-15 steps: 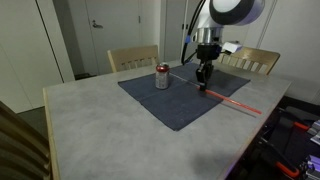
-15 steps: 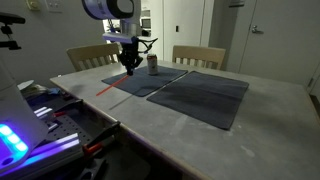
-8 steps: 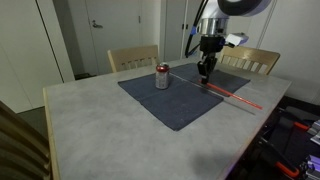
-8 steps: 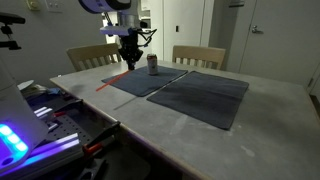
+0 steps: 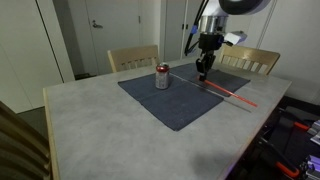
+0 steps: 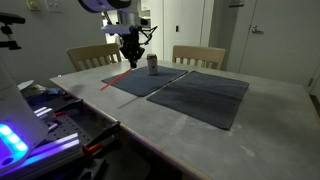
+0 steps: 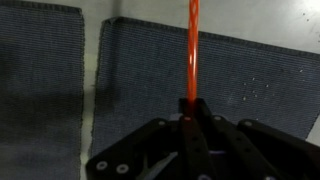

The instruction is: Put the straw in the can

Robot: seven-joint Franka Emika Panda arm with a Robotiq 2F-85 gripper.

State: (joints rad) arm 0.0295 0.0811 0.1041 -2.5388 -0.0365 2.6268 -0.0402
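Note:
My gripper (image 5: 203, 72) is shut on one end of the long red-orange straw (image 5: 230, 94) and holds it above the table. The straw slopes down and away from the gripper over the dark mat. In the wrist view the straw (image 7: 193, 45) runs straight out from between the closed fingers (image 7: 189, 112). The can (image 5: 162, 77), silver with a red top, stands upright on the dark mat to one side of the gripper, apart from it. In an exterior view the can (image 6: 153, 65) stands just beyond the gripper (image 6: 130, 61), with the straw (image 6: 112, 79) slanting down from it.
Two dark mats (image 6: 200, 98) lie side by side on the grey table (image 5: 90, 120). Wooden chairs (image 5: 133, 58) stand at the far side. A cluttered bench with cables (image 6: 50, 115) stands beside the table edge.
The gripper has risen with the straw's end in it, tilting the straw up off the mat. The can has not moved.

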